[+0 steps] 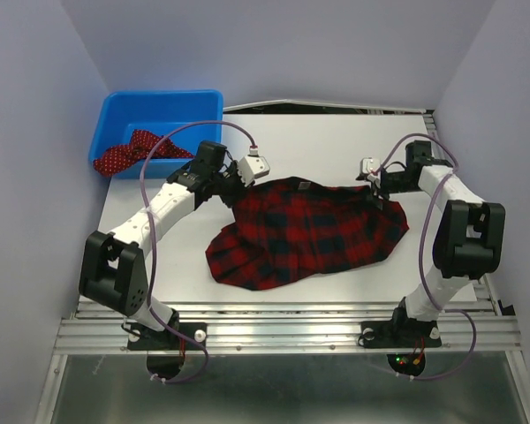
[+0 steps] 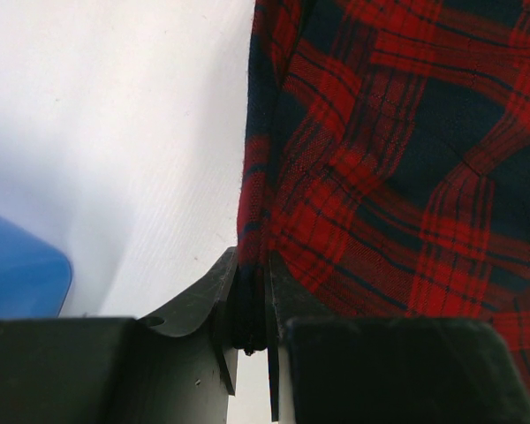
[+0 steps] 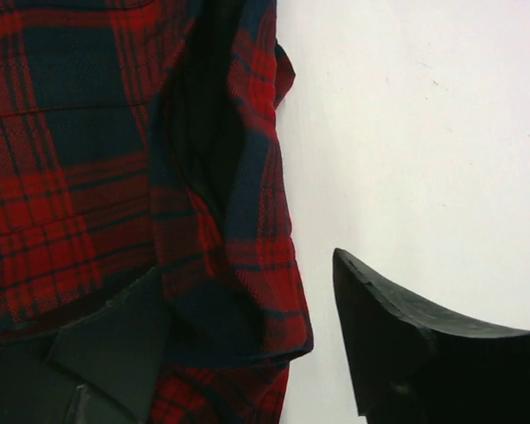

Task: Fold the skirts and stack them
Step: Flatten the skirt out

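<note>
so the left gripper is clamped on the plaid skirt edge, right gripper jaws apart (hem sits between them)

My fingers are black. Tartan skirt: red and navy. Dotted skirt: dark red, white dots. Blue bin, white table.

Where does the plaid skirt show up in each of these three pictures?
Top view: the plaid skirt lies spread at the middle of the picture.
Left wrist view: it fills the right half.
Right wrist view: it fills the left half.
Shared landmark: the white table, bare left of the skirt in the left wrist view, right of it in the right wrist view.
</note>
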Motion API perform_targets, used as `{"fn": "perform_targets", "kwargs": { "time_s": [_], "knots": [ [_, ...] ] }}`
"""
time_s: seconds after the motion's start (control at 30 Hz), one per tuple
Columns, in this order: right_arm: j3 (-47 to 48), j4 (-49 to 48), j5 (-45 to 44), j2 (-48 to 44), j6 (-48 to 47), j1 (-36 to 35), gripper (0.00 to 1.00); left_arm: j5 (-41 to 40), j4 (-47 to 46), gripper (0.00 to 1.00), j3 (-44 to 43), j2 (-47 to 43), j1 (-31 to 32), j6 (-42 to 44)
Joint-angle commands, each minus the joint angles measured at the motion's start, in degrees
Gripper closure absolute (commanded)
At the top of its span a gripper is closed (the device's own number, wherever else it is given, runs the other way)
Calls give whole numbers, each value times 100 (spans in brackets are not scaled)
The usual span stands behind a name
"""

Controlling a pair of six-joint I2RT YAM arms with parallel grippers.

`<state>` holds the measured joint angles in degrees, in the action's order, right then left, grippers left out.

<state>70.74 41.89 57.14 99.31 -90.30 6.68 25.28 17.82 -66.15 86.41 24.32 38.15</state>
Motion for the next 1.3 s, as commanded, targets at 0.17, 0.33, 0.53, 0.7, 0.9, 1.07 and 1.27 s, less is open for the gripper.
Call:
{"fn": "perform_targets", "kwargs": {
  "time_s": [0.17, 0.33, 0.53, 0.7, 0.9, 1.07, 1.27],
  "knots": [
    [194, 232, -168, -166, -418, -132, 53, 39, -104, 100, -249, -37, -6, 70],
    [273, -126, -546, -183, 351, -132, 89, -75, -104, 100, -337, -37, -23, 44],
    [851, -1962, -1757, -623, 3736, -132, 99, 337, -296, 100, -1195, 7, -646, -859],
    [3422, -1860, -2436, -211, 6080, 447, 99, 873, -953, 100, -2445, 16, -1218, -1924],
    [4652, -893, -1418, -305, 7104, 309, 99, 1206, -1027, 100, -3079, -186, -526, -2268],
    [3343, -1560, -1328, -1615, 7930, -307, 99, 997, -701, 100, -3106, -537, 548, -1985],
    [3358, -1693, -2586, -1705, 7536, 464, 99, 524, -1123, 100, -3431, -476, -1430, -3234]
  ]
}}
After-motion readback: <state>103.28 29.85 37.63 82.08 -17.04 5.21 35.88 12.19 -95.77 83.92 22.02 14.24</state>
